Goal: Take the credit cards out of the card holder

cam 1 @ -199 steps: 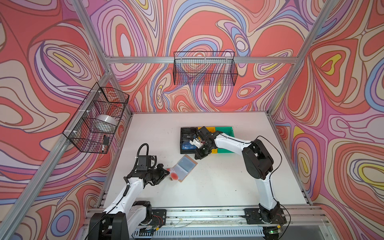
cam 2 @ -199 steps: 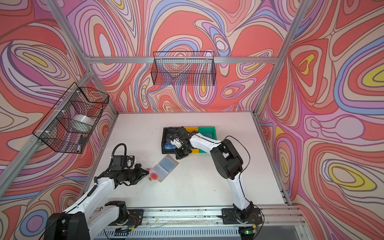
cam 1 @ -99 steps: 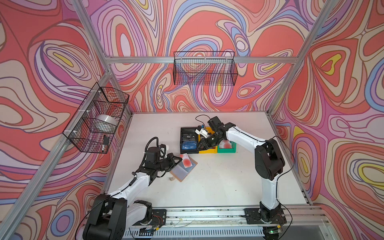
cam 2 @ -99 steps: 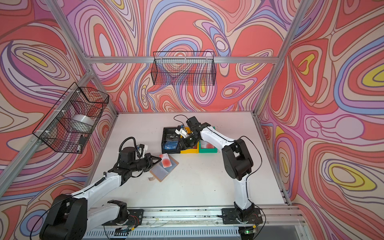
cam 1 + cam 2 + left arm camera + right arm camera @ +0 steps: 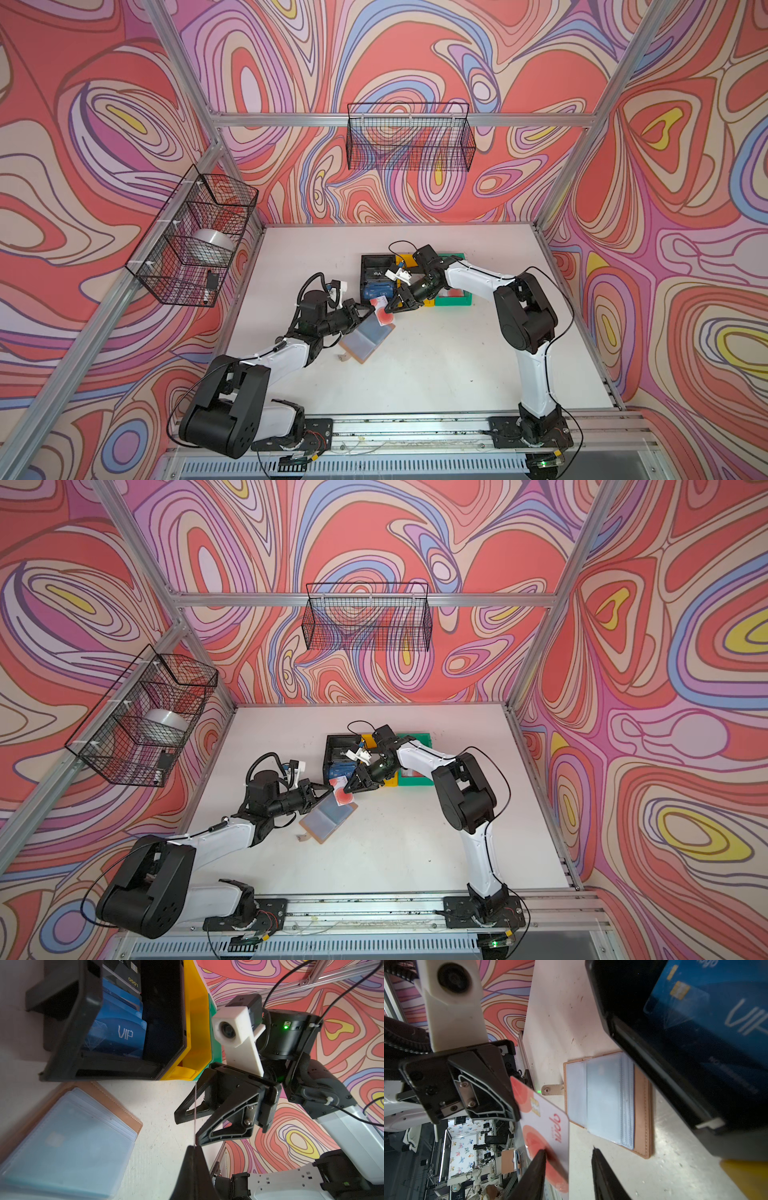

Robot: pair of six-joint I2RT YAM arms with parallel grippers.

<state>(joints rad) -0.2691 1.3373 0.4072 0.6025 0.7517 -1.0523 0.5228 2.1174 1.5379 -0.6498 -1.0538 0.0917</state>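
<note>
The card holder [image 5: 365, 338] [image 5: 328, 818] lies open on the table, clear sleeves up, also in the left wrist view [image 5: 62, 1136] and the right wrist view [image 5: 608, 1101]. My left gripper [image 5: 370, 311] [image 5: 330, 791] [image 5: 194, 1148] is shut on one end of a pale card with a red circle [image 5: 383, 314] [image 5: 343, 796] [image 5: 550, 1126], held above the holder's far edge. My right gripper [image 5: 388, 309] [image 5: 348, 789] [image 5: 568, 1149] is open, its jaws astride the card's other end. A blue VIP card [image 5: 120, 1036] [image 5: 716, 1022] lies in the black bin [image 5: 362, 274].
Yellow bin [image 5: 409, 259] and green bin [image 5: 453, 300] stand beside the black bin, just behind the two grippers. Wire baskets hang on the left wall [image 5: 195, 237] and the back wall [image 5: 409, 137]. The holder's snap strap [image 5: 552, 1089] sticks out toward the front.
The left gripper has carried the pale card right, toward the bins. The right gripper has left the black bin, opened, and come up around the card's free end.
</note>
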